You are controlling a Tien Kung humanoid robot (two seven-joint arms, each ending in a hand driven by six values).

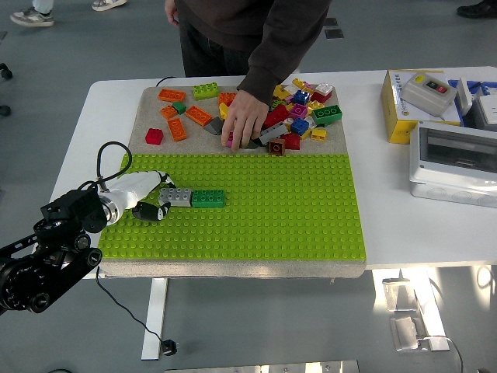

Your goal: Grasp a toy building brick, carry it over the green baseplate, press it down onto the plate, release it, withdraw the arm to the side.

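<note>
Down at the near left corner the robot's black left arm (43, 260) comes in over the table edge; its left hand (144, 196) lies on the green baseplate (256, 225), the pale fingers (155, 208) curled loosely round the left end of a grey brick (174, 196), touching it, though whether they truly grip it I cannot tell; the grey brick sits flat on the studs near the plate's left edge, end to end against a dark green brick (207, 199) on its right. A black cable (109, 155) loops up from the wrist over the bare white table (101, 116). To the right of those two bricks the baseplate is open studs all the way to its right edge and down to its near edge, which runs close to the table's own near edge; plenty of room to move there. Beyond the plate a tan mat (151, 116) holds the loose brick pile (299, 116), with orange bricks (178, 116) and a red brick (154, 136) scattered apart at its left. A person at the far side reaches down; the person's hand (245, 120) rests on bricks at the pile's near left. Far right, well apart from the mat, stand a yellow box (400, 109) and a white enclosure (454, 163) at the table's right edge.
</note>
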